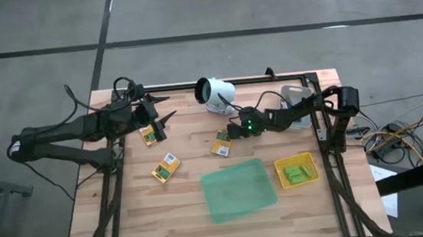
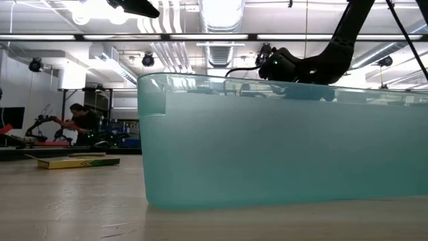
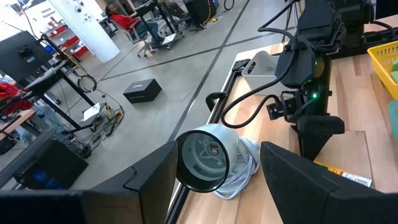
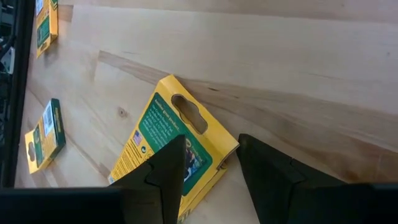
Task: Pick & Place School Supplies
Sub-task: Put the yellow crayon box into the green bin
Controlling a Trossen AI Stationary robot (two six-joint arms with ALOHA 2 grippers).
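My right pincer hangs open just above the packet — its corner sits between the fingers, long axis slanting across them. The left pincer, also open, waits farther from that packet.

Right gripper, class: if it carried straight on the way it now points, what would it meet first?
Most likely the yellow-and-green packet lying flat on the table. The right gripper sits just above it, one finger either side of its corner, though the exact gap is unclear.

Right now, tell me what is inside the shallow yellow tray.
The shallow yellow tray holds several light-green little rectangular blocks, bunched together toward one side. The exact count cannot be told, and whatever lies beneath them is covered.
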